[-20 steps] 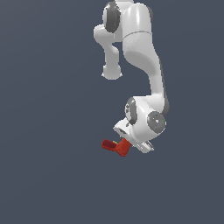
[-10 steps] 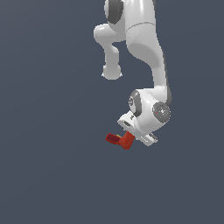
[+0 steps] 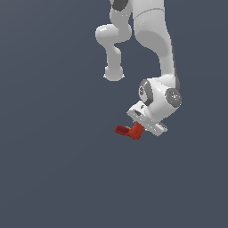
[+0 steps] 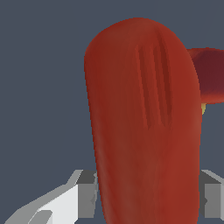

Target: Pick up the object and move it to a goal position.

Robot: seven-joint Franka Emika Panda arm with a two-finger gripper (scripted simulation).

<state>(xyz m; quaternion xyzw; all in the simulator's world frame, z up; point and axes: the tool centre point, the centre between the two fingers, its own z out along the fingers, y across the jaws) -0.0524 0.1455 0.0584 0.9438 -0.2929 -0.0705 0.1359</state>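
Observation:
The object (image 3: 131, 130) is a small red-orange L-shaped item with a darker red arm pointing to the exterior view's left. It hangs from my gripper (image 3: 139, 128), which is shut on its red-orange handle under the white hand. In the wrist view the object (image 4: 144, 127) fills most of the picture between my two grey fingers (image 4: 87, 192), with the darker red arm (image 4: 212, 74) and a bit of yellow at its side. The dark tip shows in the exterior view.
The white arm (image 3: 153, 40) reaches down from the top of the exterior view. Plain dark grey-blue ground lies behind and under everything. No other object shows.
My gripper has moved up and toward the exterior view's right with the object held in it. The arm's wrist has followed the same way.

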